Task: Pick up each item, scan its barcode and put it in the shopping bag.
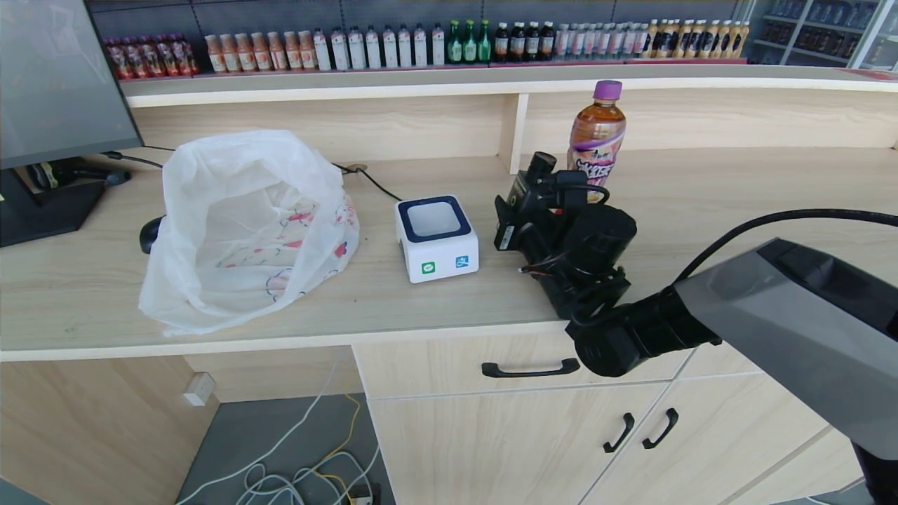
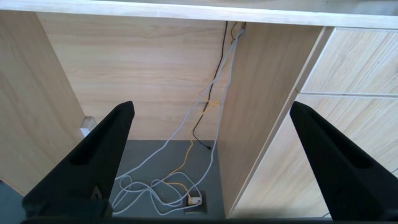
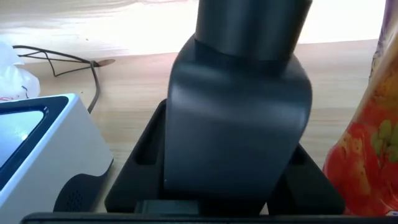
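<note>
The right gripper [image 1: 508, 221], whose state cannot be told, is positioned over the counter [image 1: 736, 203] between the scanner [image 1: 435, 238] and the upright bottle [image 1: 596, 137] just beyond it; the left gripper [image 2: 211, 112] is spread wide, empty, below the counter. The bottle is judged liable to be toppled if struck by the nearby wrist during approach.

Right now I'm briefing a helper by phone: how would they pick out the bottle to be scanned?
On the wooden counter, a white bag sits at the left and a white scanner box mid-counter. Right of the scanner, behind the right gripper, stands one bottle: purple cap, pink label, alone on the counter, unlike the shelf rows.
</note>
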Motion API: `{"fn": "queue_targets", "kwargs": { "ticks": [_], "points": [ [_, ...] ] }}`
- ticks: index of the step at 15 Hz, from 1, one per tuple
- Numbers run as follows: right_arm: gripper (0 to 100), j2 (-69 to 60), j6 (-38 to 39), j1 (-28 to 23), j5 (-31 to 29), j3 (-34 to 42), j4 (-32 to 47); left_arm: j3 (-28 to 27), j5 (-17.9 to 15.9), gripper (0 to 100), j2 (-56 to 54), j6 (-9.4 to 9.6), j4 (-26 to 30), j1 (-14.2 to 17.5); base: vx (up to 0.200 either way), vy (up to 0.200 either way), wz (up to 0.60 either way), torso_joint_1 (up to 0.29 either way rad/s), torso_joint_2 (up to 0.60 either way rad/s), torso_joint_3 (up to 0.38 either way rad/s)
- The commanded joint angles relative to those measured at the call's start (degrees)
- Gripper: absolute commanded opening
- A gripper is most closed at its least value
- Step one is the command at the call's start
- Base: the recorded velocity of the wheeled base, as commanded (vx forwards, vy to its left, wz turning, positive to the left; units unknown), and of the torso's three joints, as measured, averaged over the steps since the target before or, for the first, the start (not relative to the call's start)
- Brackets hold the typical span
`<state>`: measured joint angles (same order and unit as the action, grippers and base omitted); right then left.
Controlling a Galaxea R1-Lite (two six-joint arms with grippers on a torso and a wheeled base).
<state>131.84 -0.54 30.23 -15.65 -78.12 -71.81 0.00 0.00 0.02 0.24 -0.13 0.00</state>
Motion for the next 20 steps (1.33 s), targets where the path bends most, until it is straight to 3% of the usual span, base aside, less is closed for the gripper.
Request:
{"fn": "queue_targets", "kwargs": {
  "ticks": [1, 14, 20],
  "points": [
    [0, -0.01, 0.01, 0.09, 0.01, -0.28, -0.08, 0.00, 0.00, 100, -0.02, 0.02, -0.04, 0.00, 0.000, 0.000, 0.00, 0.000, 0.00, 0.000],
    [0, -3.96, -0.96, 0.88, 0.10, 0.51, -0.26, 0.00, 0.00, 100, -0.02, 0.02, -0.04, 0.00, 0.000, 0.000, 0.00, 0.000, 0.00, 0.000],
    [0, -10.20, -1.84, 1.58, 0.10, 9.56, -2.80, 0.00, 0.00, 100, -0.02, 0.02, -0.04, 0.00, 0.000, 0.000, 0.00, 0.000, 0.00, 0.000]
  ]
}}
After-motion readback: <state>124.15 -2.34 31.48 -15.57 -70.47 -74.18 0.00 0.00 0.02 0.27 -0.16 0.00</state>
